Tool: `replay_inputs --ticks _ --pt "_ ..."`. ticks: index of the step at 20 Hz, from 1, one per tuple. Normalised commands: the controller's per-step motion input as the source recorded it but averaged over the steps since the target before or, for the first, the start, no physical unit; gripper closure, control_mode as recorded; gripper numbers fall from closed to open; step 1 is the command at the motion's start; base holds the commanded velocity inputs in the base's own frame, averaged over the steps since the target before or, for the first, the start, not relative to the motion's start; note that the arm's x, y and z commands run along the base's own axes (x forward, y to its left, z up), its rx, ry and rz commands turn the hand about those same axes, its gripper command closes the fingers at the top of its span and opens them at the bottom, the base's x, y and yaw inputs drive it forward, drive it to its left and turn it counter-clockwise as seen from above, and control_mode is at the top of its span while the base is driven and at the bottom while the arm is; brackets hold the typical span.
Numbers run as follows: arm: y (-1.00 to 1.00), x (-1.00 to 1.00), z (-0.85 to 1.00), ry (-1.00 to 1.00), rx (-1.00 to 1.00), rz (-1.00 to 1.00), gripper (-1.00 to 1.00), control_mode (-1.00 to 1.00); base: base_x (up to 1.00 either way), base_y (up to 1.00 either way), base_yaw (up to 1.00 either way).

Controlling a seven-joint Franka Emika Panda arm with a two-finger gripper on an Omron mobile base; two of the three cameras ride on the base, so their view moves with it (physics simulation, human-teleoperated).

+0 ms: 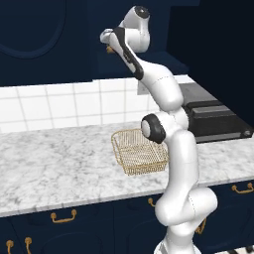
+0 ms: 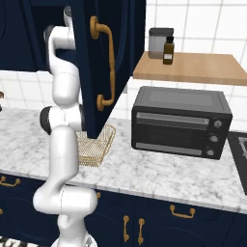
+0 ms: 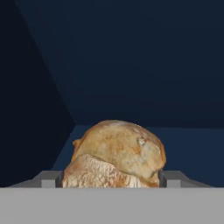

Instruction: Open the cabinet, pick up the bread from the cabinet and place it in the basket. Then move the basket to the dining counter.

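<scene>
Bread (image 3: 116, 155) sits gripped between the hand's (image 3: 111, 178) fingers.

The bread (image 3: 116, 155) has a rough, cracked golden crust, matt against the smooth dark painted cabinet (image 3: 131, 57). The basket (image 1: 139, 150) is fine gold wire mesh on a veined marble countertop (image 1: 54, 163). The oven (image 2: 181, 121) looks dark brushed metal, the shelf (image 2: 190, 68) pale wood

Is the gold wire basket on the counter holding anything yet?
Empty: the square gold wire-mesh basket shows bare mesh; the round golden-brown roll sits inside the navy cabinet.
</scene>
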Motion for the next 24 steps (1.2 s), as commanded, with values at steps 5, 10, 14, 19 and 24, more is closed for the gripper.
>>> replay_inputs --ticks 5,10,14,19,24 --pt "0.04 -0.19 -0.44 -0.58 0.12 0.12 1.0 -1.0 0.0 0.0 0.0" --pt "0.0 -0.88 -0.3 -0.53 0.11 0.06 1.0 -1.0 0.0 0.0 0.0" --pt "0.0 -1.0 -0.16 -0.49 0.1 0.01 1.0 -1.0 0.0 0.0 0.0" --pt "-0.27 -1.0 0.36 -0.09 0.05 -0.04 1.0 -1.0 0.0 0.0 0.0" --pt "-0.14 -1.0 0.53 0.08 0.02 -0.12 1.0 -1.0 0.0 0.0 0.0"
